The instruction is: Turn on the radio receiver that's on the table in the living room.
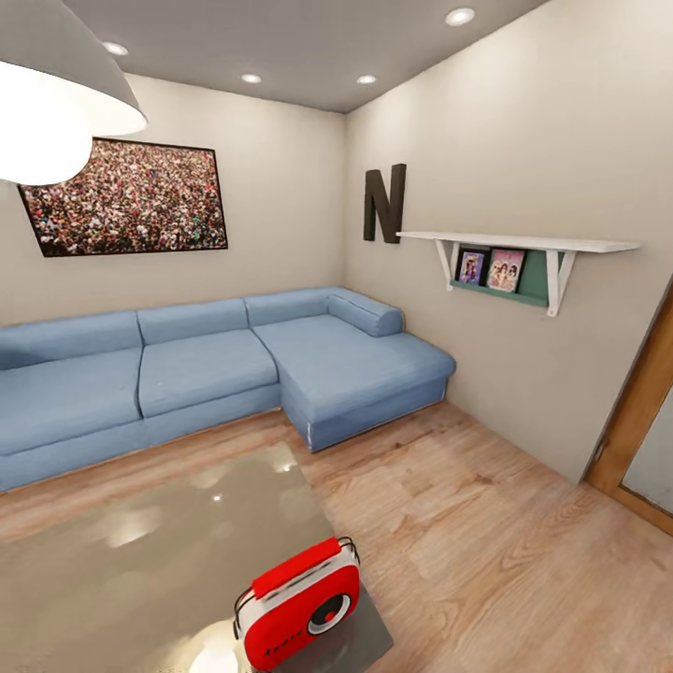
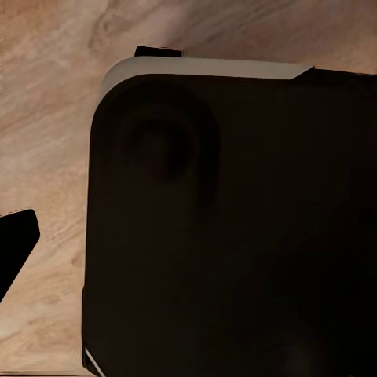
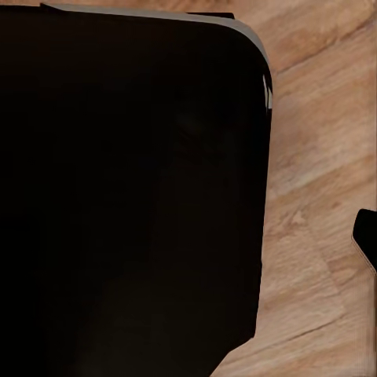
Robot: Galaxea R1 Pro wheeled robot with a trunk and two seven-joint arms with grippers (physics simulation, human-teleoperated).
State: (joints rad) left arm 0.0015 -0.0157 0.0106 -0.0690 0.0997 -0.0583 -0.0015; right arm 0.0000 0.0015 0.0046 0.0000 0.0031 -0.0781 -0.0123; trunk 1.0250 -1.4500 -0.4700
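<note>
You have the radio receiver [image 1: 297, 605] standing upright near the desk's [image 1: 140, 551] near right corner, dial facing you. Beyond the desk, the blue sofa [image 1: 206, 374] lines the living room walls. Both wrist views look at a dark body over the wood floor [image 2: 47, 118]; you cannot tell either end effector's state.

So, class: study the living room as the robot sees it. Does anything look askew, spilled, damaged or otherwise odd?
Nothing is spilled or visibly damaged. One thing stands out: the radio receiver sits right at the near corner of the table, close to the edge and turned at an angle to it. The sofa, picture and shelf look orderly.
</note>
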